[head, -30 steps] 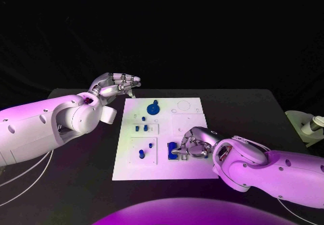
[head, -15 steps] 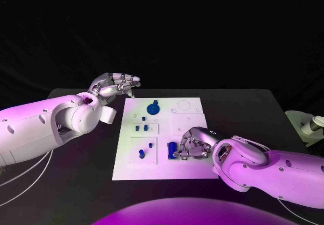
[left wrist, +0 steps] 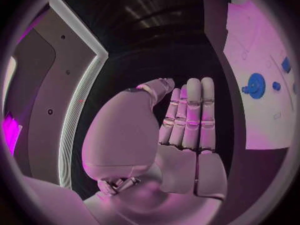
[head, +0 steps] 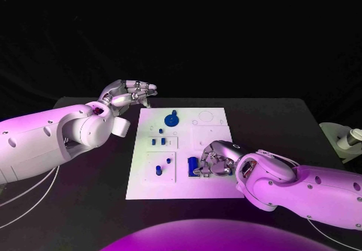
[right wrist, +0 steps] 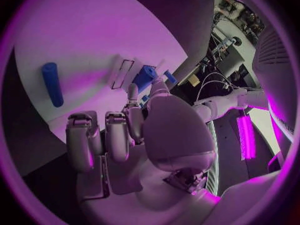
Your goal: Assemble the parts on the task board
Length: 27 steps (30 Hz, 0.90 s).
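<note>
From the head camera, the right hand [head: 213,161] hovered over the white plastic task board [head: 178,189], fingers curled beside a blue cylindrical peg [head: 191,166]; whether it gripped the peg was unclear. The left hand [head: 129,94] hovered empty, well away. At the right wrist, another blue cylinder [right wrist: 52,83] lay flat beyond the fingertips.

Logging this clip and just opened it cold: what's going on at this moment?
The robot is assembling small blue parts on the white task board. Its right hand is raised over the board's near side, fingers curled at a blue part there; whether it grips the part is unclear. The left hand hovers off the board's far left corner, fingers nearly straight, holding nothing. A blue round part and several small blue pieces sit on the board.
</note>
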Available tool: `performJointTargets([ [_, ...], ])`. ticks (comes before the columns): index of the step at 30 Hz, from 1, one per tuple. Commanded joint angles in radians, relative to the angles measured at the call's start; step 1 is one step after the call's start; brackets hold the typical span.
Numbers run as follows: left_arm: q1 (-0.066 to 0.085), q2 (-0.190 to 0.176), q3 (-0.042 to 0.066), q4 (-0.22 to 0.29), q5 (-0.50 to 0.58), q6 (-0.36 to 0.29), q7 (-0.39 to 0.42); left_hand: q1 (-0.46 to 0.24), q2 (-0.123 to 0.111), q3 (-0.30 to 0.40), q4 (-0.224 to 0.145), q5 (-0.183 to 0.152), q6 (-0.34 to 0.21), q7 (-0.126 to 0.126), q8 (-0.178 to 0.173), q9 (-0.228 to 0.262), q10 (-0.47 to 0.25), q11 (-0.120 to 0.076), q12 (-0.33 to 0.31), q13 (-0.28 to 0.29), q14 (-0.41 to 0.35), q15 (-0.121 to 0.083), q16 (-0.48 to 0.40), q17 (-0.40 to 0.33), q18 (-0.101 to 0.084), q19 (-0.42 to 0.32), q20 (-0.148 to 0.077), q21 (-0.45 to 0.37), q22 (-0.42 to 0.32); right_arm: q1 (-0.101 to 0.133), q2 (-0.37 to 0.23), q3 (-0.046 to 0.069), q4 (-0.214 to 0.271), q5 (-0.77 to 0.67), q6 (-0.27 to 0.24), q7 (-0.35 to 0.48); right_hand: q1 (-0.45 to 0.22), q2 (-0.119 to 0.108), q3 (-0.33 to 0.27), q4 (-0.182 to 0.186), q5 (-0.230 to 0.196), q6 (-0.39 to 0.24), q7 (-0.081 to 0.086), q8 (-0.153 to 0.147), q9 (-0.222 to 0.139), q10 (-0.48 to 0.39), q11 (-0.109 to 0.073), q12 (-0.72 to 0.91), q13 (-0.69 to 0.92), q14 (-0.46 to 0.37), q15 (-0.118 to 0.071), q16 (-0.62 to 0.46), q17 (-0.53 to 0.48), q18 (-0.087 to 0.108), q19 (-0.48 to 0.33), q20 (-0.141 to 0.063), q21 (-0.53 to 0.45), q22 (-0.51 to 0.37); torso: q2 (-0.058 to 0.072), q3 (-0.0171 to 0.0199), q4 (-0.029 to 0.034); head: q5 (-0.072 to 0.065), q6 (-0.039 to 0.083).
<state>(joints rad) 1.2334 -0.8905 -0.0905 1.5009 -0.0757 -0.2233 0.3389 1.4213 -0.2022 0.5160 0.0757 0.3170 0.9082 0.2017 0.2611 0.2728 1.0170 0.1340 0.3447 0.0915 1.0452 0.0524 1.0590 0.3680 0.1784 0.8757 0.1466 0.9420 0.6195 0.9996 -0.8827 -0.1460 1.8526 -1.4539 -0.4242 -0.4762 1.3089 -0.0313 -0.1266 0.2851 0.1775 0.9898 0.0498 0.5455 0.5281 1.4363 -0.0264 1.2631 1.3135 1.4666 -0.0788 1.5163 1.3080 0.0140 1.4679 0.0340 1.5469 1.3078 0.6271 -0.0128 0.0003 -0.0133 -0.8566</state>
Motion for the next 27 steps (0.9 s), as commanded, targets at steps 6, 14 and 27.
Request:
performJointTargets([
  [6, 0.001, -0.001, 0.001, 0.003, 0.004, 0.014, 0.002, -0.001, 0.008, -0.002, 0.004, 0.000, -0.006, 0.000, 0.006, -0.002, -0.008, -0.002, 0.006, -0.001, -0.006, 0.002, 0.004, -0.002, 0.006, 0.009, 0.000, -0.007, -0.001, -0.001, -0.004, 0.000, 0.001, -0.029, 0.046, 0.004, 0.085, -0.018, 0.009, -0.012, -0.035, 0.006, -0.005, -0.007, -0.009, 0.009, -0.001, -0.008, 0.014, 0.079, -0.008, 0.006, 0.127, -0.009, 0.094, -0.009, 0.002, 0.256, -0.001, 0.0002, -0.0010, 0.000, -0.003],
  [14, 0.001, -0.001, 0.001, 0.003, 0.004, 0.014, 0.001, -0.001, 0.008, -0.002, 0.004, 0.000, -0.006, 0.000, 0.006, -0.002, -0.008, -0.002, 0.006, -0.001, -0.006, 0.002, 0.004, -0.002, 0.006, 0.009, 0.000, -0.007, -0.001, -0.001, -0.002, 0.000, 0.000, -0.039, 0.021, -0.001, 0.101, -0.016, 0.017, 0.000, -0.085, 0.010, -0.004, -0.010, -0.013, 0.009, 0.000, -0.009, 0.016, 0.079, -0.007, 0.006, 0.128, -0.009, 0.094, -0.008, 0.004, 0.257, -0.001, 0.0001, -0.0006, -0.001, -0.003],
  [27, 0.001, 0.000, 0.000, 0.000, 0.003, 0.014, 0.002, -0.001, 0.008, -0.002, 0.004, 0.000, -0.006, 0.000, 0.006, -0.002, -0.008, -0.002, 0.006, -0.001, -0.006, 0.002, 0.004, -0.002, 0.006, 0.009, 0.000, -0.007, -0.001, 0.013, -0.100, 0.004, 0.047, 0.026, -0.079, 0.073, 0.064, -0.017, 0.025, 0.005, -0.062, -0.016, 0.010, -0.032, -0.027, -0.011, 0.012, -0.057, -0.013, 0.074, 0.002, -0.003, 0.105, -0.002, 0.081, -0.002, -0.027, 0.247, -0.004, 0.0009, -0.0043, -0.007, 0.003],
])
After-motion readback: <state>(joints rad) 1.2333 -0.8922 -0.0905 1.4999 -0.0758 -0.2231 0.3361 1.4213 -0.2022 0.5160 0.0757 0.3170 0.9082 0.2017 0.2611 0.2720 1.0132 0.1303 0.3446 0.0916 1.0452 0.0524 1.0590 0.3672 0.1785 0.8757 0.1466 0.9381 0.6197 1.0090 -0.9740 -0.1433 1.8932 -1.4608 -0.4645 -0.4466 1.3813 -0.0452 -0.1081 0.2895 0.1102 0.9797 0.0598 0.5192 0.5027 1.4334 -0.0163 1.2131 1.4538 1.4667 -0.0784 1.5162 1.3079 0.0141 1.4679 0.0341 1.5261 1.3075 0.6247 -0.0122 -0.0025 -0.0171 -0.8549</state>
